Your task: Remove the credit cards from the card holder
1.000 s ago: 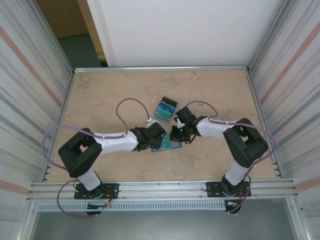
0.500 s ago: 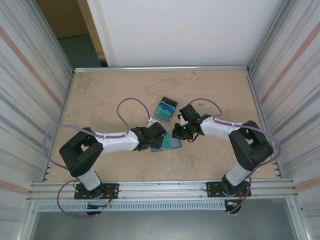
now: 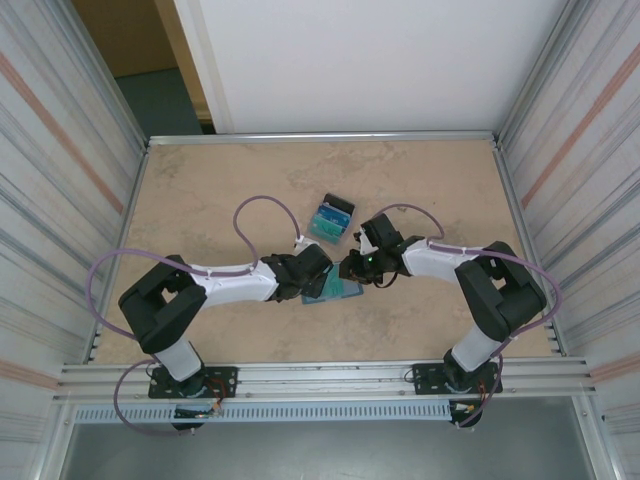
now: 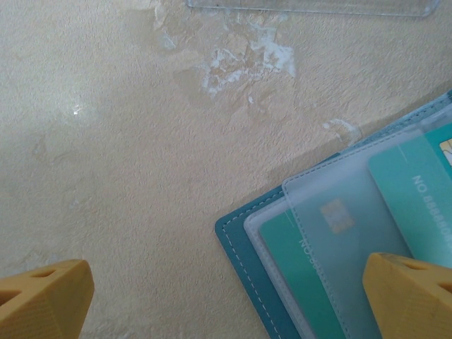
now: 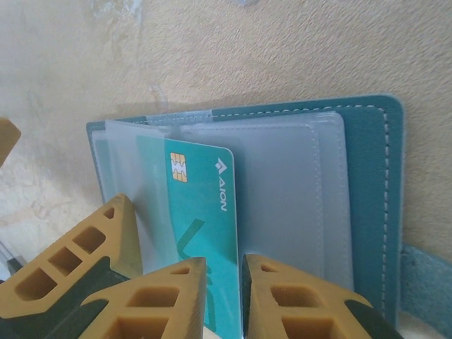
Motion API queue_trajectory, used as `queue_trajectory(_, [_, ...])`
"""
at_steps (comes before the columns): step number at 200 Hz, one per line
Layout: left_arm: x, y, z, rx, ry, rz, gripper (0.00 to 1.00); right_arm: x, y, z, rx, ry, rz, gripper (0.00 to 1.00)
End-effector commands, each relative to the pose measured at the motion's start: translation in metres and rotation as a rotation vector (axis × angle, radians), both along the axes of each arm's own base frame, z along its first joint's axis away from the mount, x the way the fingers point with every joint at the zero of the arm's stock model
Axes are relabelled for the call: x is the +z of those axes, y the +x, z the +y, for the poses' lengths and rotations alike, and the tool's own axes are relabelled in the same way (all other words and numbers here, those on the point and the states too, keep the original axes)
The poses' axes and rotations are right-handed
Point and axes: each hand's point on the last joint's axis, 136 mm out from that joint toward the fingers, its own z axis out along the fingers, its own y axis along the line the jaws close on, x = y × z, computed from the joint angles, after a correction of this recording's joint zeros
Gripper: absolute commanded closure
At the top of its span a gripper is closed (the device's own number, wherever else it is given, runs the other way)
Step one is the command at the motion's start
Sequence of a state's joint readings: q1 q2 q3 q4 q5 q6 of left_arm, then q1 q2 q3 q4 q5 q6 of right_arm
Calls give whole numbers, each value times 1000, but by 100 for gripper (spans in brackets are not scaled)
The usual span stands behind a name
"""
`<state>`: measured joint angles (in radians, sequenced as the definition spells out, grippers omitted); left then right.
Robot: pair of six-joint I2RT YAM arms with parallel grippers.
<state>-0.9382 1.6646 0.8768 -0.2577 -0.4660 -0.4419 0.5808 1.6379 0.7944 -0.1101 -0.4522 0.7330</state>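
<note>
The card holder [image 3: 335, 287] lies open on the table between both grippers, teal outside with clear pockets [image 5: 367, 176]. A teal credit card [image 5: 194, 205] with a chip sticks partway out of a pocket, and its right edge shows in the narrow gap of my right gripper [image 5: 224, 282]. Those jaws stand slightly apart and do not pinch the card. My left gripper [image 4: 226, 293] is wide open over the holder's corner [image 4: 236, 244]; its right fingertip [image 4: 409, 293] hangs over the pockets. Two teal credit cards [image 4: 304, 275] [image 4: 417, 198] show through the sleeves there.
A small clear tray with a black end [image 3: 330, 217] holds teal and blue cards just beyond the holder; its clear edge [image 4: 311, 6] shows at the top of the left wrist view. Metal rails and corrugated walls ring the beige table [image 3: 220, 190].
My right gripper stayed at the holder, and its jaws parted a little. The left arm stayed put.
</note>
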Motion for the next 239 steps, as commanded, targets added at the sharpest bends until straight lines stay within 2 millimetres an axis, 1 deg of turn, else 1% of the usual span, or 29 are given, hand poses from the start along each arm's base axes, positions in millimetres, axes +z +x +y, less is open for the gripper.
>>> queue_trajectory(1, [-9, -6, 8, 7, 53, 24, 1, -5, -1, 3, -12, 31, 31, 79])
queue_trajectory(49, [-9, -6, 8, 7, 55, 23, 1, -18, -4, -1, -23, 8, 54, 78])
queue_trajectory(80, [-10, -6, 10, 11, 58, 25, 1, -22, -5, -3, -31, 2, 60, 76])
queue_trajectory(112, [-11, -7, 11, 15, 60, 26, 1, -21, -6, -6, -38, -8, 56, 75])
queue_trajectory(134, [-10, -7, 12, 17, 63, 23, 1, -20, -7, -9, -47, -18, 53, 72])
queue_trajectory(194, [-10, -8, 14, 19, 69, 25, 1, -9, -6, -12, -56, -17, 24, 71])
queue_trajectory(212, [-10, -8, 13, 20, 67, 24, 1, -12, -8, -13, -60, -21, 29, 71])
queue_trajectory(239, [-10, -7, 13, 21, 70, 25, 1, -18, -9, -8, -63, 9, 48, 72])
